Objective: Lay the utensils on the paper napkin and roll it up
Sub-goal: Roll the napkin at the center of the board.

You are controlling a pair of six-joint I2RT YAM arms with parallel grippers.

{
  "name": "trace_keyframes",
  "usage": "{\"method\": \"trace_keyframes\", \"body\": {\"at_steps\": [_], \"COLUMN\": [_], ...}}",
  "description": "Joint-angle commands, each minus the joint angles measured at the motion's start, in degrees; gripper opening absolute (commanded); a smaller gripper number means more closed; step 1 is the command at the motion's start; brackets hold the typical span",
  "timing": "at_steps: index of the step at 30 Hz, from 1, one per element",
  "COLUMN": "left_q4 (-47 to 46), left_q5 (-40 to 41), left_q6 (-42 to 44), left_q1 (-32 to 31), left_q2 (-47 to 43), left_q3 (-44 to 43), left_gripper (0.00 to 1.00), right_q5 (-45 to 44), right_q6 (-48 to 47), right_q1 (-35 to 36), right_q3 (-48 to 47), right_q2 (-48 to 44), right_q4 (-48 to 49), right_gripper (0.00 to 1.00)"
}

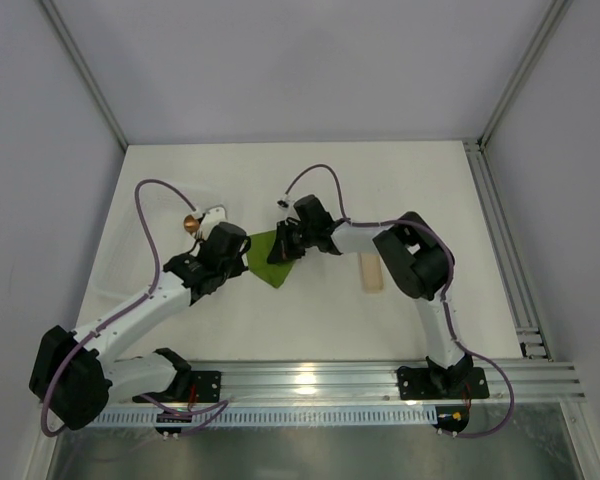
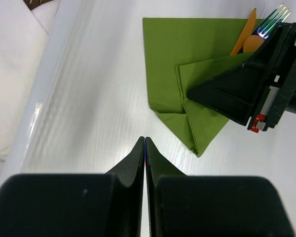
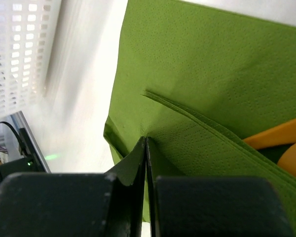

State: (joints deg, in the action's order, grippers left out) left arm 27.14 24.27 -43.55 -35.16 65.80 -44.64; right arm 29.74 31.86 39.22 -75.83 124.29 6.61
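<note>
Left wrist view: our left jaws are pressed together on nothing over the table, with the paper napkin just ahead and to their right. Our right jaws are closed on its folded flap. The orange utensil and iridescent utensil poke out beside them.

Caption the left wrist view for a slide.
Left gripper shut while the right gripper pinches the paper napkin flap over the orange utensil and iridescent fork.
</note>
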Motion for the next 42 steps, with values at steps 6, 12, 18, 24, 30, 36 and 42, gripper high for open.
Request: {"method": "trace_keyframes", "body": {"at_steps": [6, 12, 18, 24, 30, 36, 42], "left_q4": [1.60, 0.03, -4.88, -19.29, -30.64, -36.01, -38.99], "left_q5": [1.13, -1.33, -9.32, -22.31, -23.92, -26.82, -28.67], "left_q6": [-1.45, -1.80, -2.24, -3.12, -4.53, -4.88, -5.49], "left_q1": [0.18, 0.26, 0.18, 0.00, 0.00, -0.09, -0.17], "left_q2": [-1.02, -0.76, 1.96, 6.79, 15.05, 21.81, 27.36], "left_q3": [-1.32, -0.18, 0.69, 5.43, 5.44, 4.31, 3.42], "left_gripper": [0.00, 0.00, 0.00, 0.00, 0.00, 0.00, 0.00], "right_q5": [-8.63, -11.89, -12.86, -10.32, -7.15, -6.09, -6.53], "right_q6": [-10.06, -10.50, -8.75, -6.28, -0.75, 2.07, 2.07], "right_q1": [0.77, 1.47, 1.47, 1.56, 1.56, 1.56, 1.47], "right_q3": [8.06, 15.97, 22.65, 27.31, 30.39, 32.06, 32.24], "right_q2": [-4.66, -10.38, -14.86, -15.92, -16.01, -15.48, -16.71], "right_q4": [-15.14, -14.44, -10.66, -3.98, 2.43, 6.40, 5.87], "right_gripper": [0.04, 0.04, 0.04, 0.04, 0.04, 0.04, 0.04]}}
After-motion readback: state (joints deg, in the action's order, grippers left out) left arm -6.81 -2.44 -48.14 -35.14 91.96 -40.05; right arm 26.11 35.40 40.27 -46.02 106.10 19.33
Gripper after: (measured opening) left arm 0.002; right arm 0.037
